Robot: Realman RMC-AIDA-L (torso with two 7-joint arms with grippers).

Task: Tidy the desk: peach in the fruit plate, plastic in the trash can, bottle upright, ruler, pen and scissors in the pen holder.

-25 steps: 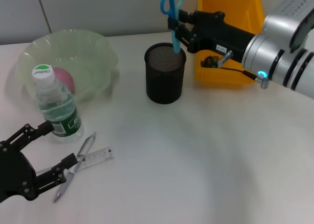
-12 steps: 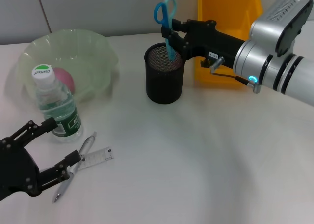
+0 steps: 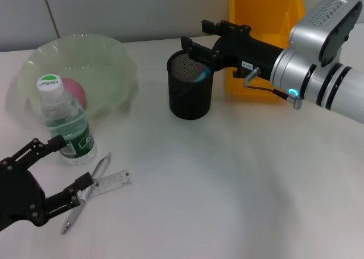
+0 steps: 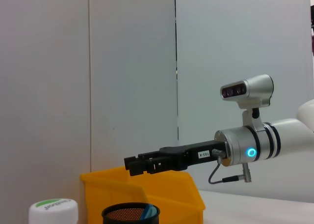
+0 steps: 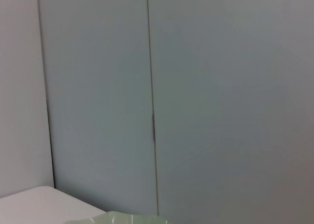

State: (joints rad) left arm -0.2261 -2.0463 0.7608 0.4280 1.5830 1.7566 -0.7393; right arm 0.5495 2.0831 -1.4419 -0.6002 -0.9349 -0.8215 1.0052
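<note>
Fingers (image 3: pixel 193 42) of the right gripper (image 3: pixel 202 34) are seen spread apart and holding nothing, poised just above the rim of the black mesh pen holder (image 3: pixel 191 91) in the head view. Blue scissors (image 3: pixel 202 75) are glimpsed inside the holder, showing through the mesh near its top. Behind the holder, a yellow bin (image 3: pixel 265 20) is partly covered by the right arm. At the far left, a pink peach (image 3: pixel 74 92) is seen lying in the pale green fruit plate (image 3: pixel 108 57), and a capped water bottle (image 3: pixel 65 122) is standing upright just in front of the plate. Low on the left, the left gripper (image 3: pixel 62 171) is held with its fingers released; one fingertip is placed close to the bottle's base, the other at the crossing of a clear ruler (image 3: pixel 111 183) and a silver pen (image 3: pixel 85 193), both lying flat on the white table (image 3: pixel 239 191) (whether the tip touches them cannot be told).

From the left wrist view, the right gripper (image 4: pixel 131 165) is seen side-on above the bin (image 4: pixel 186 194), with the pen holder (image 4: pixel 130 215) below it and a blue handle of the scissors (image 4: pixel 148 212) showing inside. The bottle's green-and-white cap (image 4: pixel 53 210) is caught at the corner.

From the right wrist view, only grey wall panels, a table corner and a sliver of the fruit plate (image 5: pixel 122 218) are shown.
</note>
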